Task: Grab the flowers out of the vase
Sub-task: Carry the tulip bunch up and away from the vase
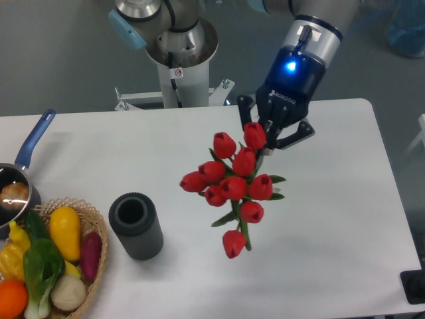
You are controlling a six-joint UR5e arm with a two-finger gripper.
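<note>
Near left: wicker basket [99,266] of vegetables, then the vase [136,226] upright on the white worktop [332,219], mouth open. Blue-handled pot [20,179] at left edge. Mid-worktop, right of the vase and well apart: the flowers [234,183] in the air, off the worktop. Farther, end effector [272,136] clamped on the bunch's top end.
</note>
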